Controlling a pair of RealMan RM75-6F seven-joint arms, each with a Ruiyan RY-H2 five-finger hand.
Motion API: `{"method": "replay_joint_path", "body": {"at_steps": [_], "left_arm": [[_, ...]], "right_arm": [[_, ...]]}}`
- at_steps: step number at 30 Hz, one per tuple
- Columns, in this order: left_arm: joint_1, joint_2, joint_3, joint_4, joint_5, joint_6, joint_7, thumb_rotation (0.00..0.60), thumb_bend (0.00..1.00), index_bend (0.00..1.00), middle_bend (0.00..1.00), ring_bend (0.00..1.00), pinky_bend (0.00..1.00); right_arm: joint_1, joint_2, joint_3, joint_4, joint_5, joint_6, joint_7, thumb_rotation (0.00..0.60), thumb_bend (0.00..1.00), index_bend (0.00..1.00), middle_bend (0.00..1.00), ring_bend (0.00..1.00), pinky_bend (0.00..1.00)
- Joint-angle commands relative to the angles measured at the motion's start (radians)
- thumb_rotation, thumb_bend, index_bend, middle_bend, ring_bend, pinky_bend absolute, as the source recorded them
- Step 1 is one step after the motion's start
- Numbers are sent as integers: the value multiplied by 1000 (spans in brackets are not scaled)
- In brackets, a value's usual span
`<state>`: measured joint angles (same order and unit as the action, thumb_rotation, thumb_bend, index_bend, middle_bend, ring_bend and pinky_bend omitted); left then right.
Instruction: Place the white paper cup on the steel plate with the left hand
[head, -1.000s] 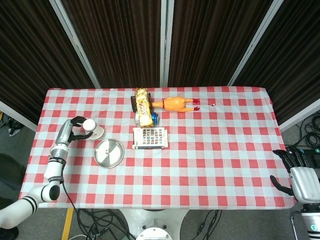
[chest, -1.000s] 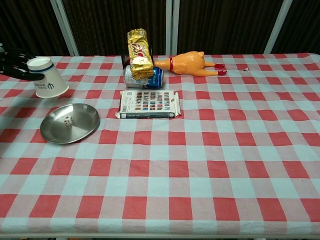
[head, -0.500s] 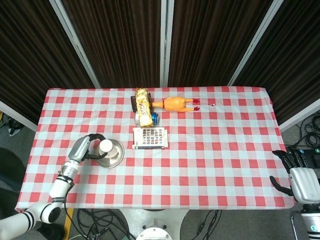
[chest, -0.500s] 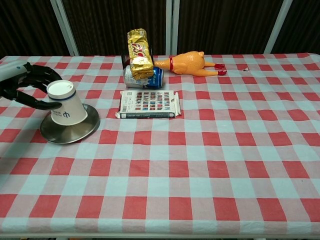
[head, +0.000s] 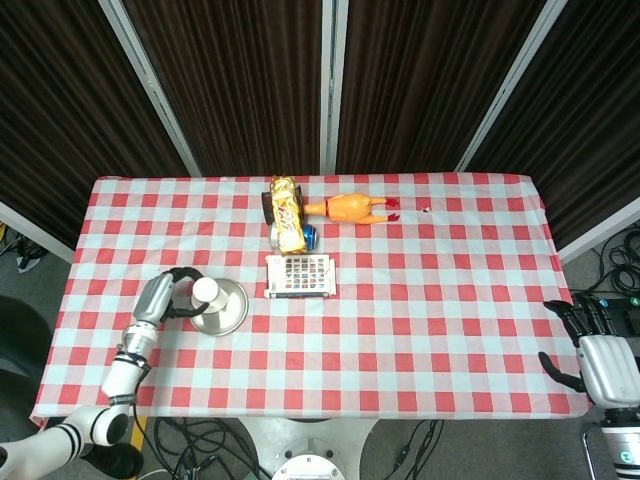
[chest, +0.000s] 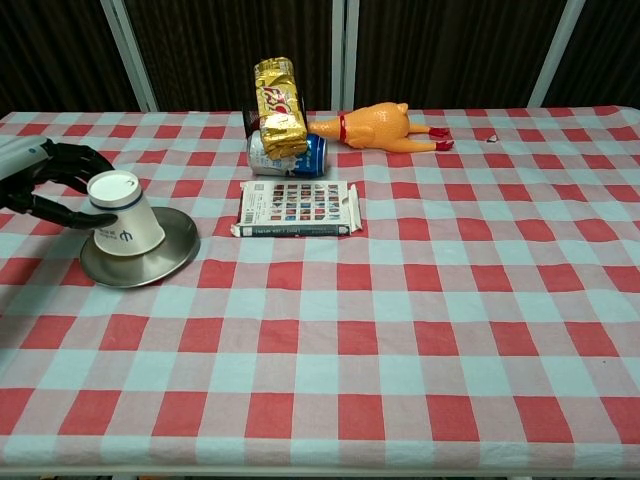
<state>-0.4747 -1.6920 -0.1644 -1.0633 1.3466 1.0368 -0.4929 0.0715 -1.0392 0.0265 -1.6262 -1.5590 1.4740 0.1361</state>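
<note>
The white paper cup (head: 208, 293) (chest: 126, 217) is upside down and tilted, its rim down on the left part of the round steel plate (head: 230, 312) (chest: 172, 246). My left hand (head: 172, 296) (chest: 52, 183) reaches in from the left and grips the cup near its upturned base, dark fingers curled around it. My right hand (head: 592, 342) hangs off the table's right edge, fingers apart, holding nothing; the chest view does not show it.
A flat printed box (head: 299, 275) (chest: 297, 208) lies just right of the plate. Behind it are a gold snack pack (chest: 279, 101) on a blue can (chest: 288, 155), and a rubber chicken (head: 350, 208) (chest: 376, 127). Red-checked cloth (chest: 420, 330) covers the table.
My left hand carried the cup from behind the plate down onto it. Over the last half second it shifted slightly left and lower. The right hand stayed still.
</note>
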Motion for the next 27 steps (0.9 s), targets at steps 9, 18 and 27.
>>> {"method": "replay_joint_path", "body": {"at_steps": [9, 18, 27], "left_arm": [[9, -16, 18, -7, 17, 17, -56, 600, 239, 492, 413, 260, 232], [23, -39, -18, 62, -37, 5, -126, 600, 241, 492, 413, 260, 231], [42, -26, 50, -13, 48, 55, -106, 600, 241, 492, 413, 260, 216]], "right_arm": [[3, 3, 2, -3, 1, -2, -3, 600, 221, 180, 178, 0, 17], [-1, 4, -1, -3, -6, 6, -1, 600, 221, 180, 178, 0, 17], [-1, 5, 0, -6, -8, 7, -6, 600, 221, 180, 178, 0, 17]]}}
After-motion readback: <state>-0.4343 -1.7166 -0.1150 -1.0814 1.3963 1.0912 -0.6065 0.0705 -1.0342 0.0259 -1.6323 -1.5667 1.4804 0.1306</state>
